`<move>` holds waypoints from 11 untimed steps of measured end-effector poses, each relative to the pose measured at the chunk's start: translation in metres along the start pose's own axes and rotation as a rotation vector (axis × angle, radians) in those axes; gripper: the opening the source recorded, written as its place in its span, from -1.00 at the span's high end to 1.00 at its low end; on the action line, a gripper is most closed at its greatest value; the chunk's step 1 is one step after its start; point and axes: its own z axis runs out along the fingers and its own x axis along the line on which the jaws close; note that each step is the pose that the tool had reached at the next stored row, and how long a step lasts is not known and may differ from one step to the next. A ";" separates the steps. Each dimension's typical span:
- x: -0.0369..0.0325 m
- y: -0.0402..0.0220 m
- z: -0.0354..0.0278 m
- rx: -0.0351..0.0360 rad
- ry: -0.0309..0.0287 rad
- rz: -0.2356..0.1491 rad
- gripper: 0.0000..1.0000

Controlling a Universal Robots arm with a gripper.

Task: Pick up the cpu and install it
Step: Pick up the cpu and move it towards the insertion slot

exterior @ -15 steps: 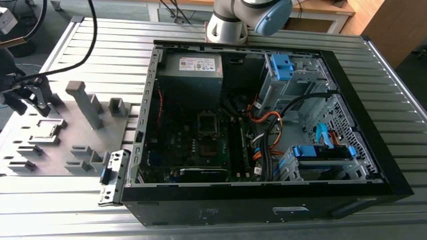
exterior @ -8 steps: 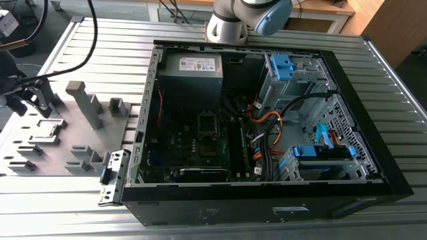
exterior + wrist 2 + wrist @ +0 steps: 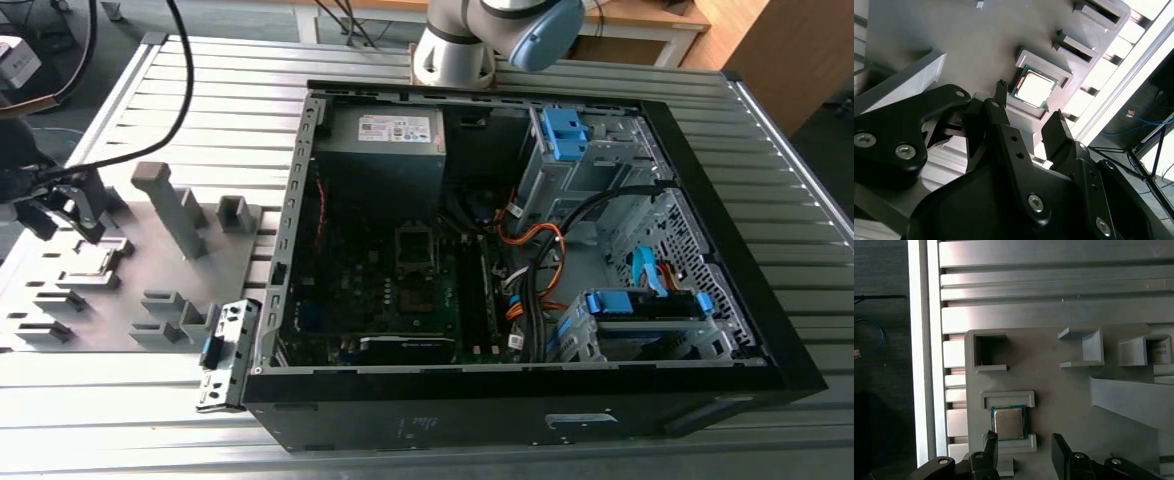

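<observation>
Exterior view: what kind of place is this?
Probably a robot bench for computer assembly: an open computer case on a slatted table, a fixture plate holding the cpu, the gripper near it.

I see an open computer case [image 3: 507,410] lying on the slatted metal table [image 3: 801,240], with its power supply [image 3: 384,140] and 2 blue drive brackets [image 3: 563,132] inside. A grey fixture plate [image 3: 227,260] sits beside the case, toward the exterior view's left.

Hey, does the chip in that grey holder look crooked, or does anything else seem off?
Nothing stands out. The cpu lies flat and square in its recess on the grey fixture plate, with the open pincer close by it.
</observation>
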 end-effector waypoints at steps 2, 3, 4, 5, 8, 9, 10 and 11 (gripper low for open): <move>0.0009 -0.0002 0.0035 0.0011 0.0000 0.000 -0.10; 0.0014 -0.0003 0.0052 0.0016 0.0000 0.000 -0.10; 0.0018 -0.0004 0.0071 0.0021 -0.0002 0.000 -0.10; 0.0021 -0.0005 0.0089 0.0027 -0.0003 0.000 -0.10; 0.0030 -0.0008 0.0143 0.0052 -0.0002 0.000 -0.10; 0.0032 -0.0009 0.0162 0.0059 -0.0003 0.000 -0.10; 0.0034 -0.0010 0.0180 0.0067 -0.0003 0.000 -0.10; 0.0035 -0.0011 0.0198 0.0076 -0.0003 0.000 -0.10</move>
